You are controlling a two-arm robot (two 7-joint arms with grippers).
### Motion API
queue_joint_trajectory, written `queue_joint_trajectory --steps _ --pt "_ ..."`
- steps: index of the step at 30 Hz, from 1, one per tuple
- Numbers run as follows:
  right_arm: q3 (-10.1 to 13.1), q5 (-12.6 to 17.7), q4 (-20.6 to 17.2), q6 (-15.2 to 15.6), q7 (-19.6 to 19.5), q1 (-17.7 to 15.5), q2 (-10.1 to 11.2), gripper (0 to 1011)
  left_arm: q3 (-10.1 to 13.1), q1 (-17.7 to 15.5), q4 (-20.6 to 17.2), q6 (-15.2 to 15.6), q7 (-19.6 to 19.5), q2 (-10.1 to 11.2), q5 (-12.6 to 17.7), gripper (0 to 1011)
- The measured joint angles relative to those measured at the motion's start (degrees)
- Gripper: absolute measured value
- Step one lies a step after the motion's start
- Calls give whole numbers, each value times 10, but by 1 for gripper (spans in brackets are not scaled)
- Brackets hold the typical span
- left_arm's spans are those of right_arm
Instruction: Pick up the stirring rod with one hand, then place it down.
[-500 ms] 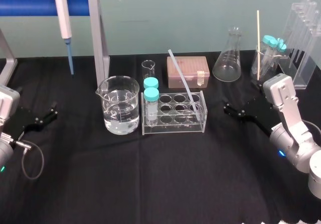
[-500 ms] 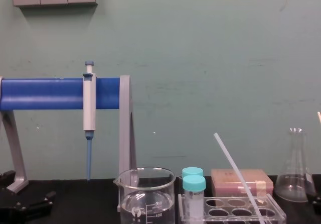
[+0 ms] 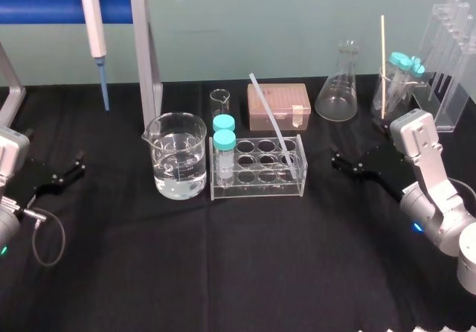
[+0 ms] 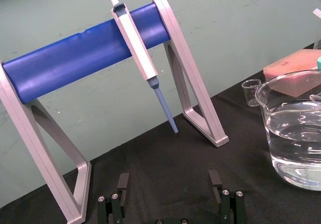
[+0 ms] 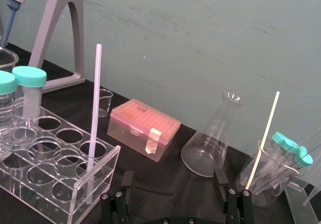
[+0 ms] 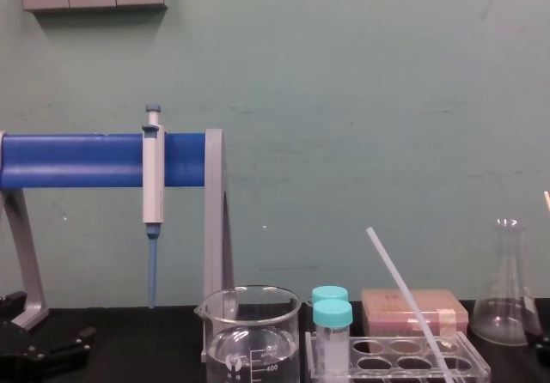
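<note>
Stirring rod (image 3: 269, 116) stands tilted in the clear rack (image 3: 256, 189), the right gripper (image 5: 173, 179) near it with jaws spread wide, the left gripper (image 4: 168, 179) well apart, also spread wide.

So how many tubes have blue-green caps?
5. Two tubes stand at the left end of the rack; three more sit in the small beaker far right. Others could hide behind them.

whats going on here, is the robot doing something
Nothing is being held yet. The stirring rod leans in the clear tube rack in the middle. The right end effector is open, off to the rack's right and apart from the rod. The left end effector is parked open at the far left.
</note>
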Motion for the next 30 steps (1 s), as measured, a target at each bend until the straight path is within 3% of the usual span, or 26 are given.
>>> queue_joint_trajectory --steps 30 --pt "0 0 0 0 0 0 0 1000 0 0 0 0 0 0 0 1000"
